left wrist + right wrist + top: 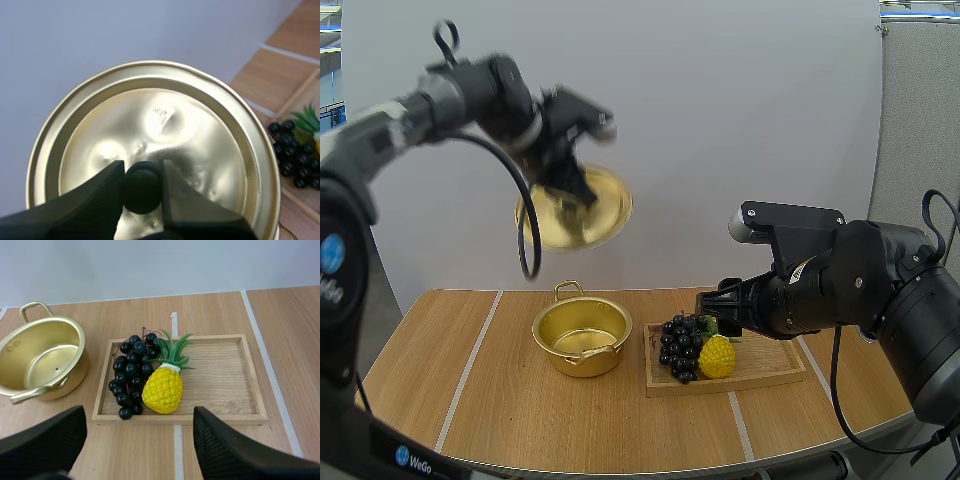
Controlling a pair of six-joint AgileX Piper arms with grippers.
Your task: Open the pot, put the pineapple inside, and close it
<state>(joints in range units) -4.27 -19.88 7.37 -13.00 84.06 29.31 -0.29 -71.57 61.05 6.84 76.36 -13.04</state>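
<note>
Left wrist view: my left fingers (pixel 95 200) pinch the knob (pixel 142 187) of the lid (pixel 200 125), held above the open pot (pixel 582 335). My right fingers (pixel 45 445) are spread. Pineapple (pixel 163 387) on tray (pixel 225 375) beside the pot, touching grapes (pixel 131 372).

Left arm (pixel 440 95) raised high, left gripper (pixel 143 175) clamped on the lid (pixel 165 110) (by its knob (pixel 143 187)). Right arm (pixel 860 280) low, right gripper (pixel 140 416) spread wide, angled down.
</note>
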